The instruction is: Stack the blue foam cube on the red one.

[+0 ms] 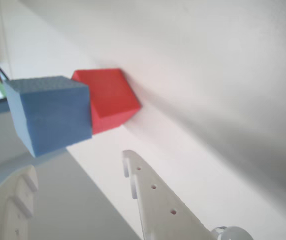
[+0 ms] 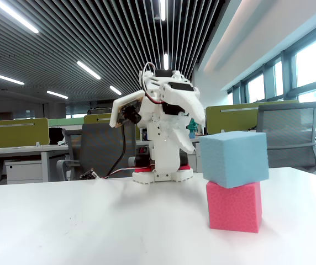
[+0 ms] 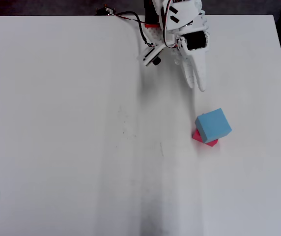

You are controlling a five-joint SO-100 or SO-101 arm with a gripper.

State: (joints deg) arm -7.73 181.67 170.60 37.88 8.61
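On the white bench, toward its right side in the overhead view, the blue foam cube sits on top of the red one. From above, only two small corners of the pink-red cube peek out from under the blue one, at its lower left and lower edge, so the two are turned out of line with each other. The fixed view shows the same stack from the side: the blue foam cube rests on the red one, overhanging it slightly and sitting a little twisted, with its faces not flush with those below.

Behind the stack in the fixed view, the white arm is folded back over its base, well apart from the cubes. Its pincer points toward the stack in the overhead view but stops short of it, touching neither cube. From that height its fingers lie close together, while the wrist view shows the two white fingers at the bottom of the frame with a clear gap between them and nothing held there. The pincer thus appears somewhat parted and empty. In the wrist view the blue cube and the red cube lie ahead of the fingertips.
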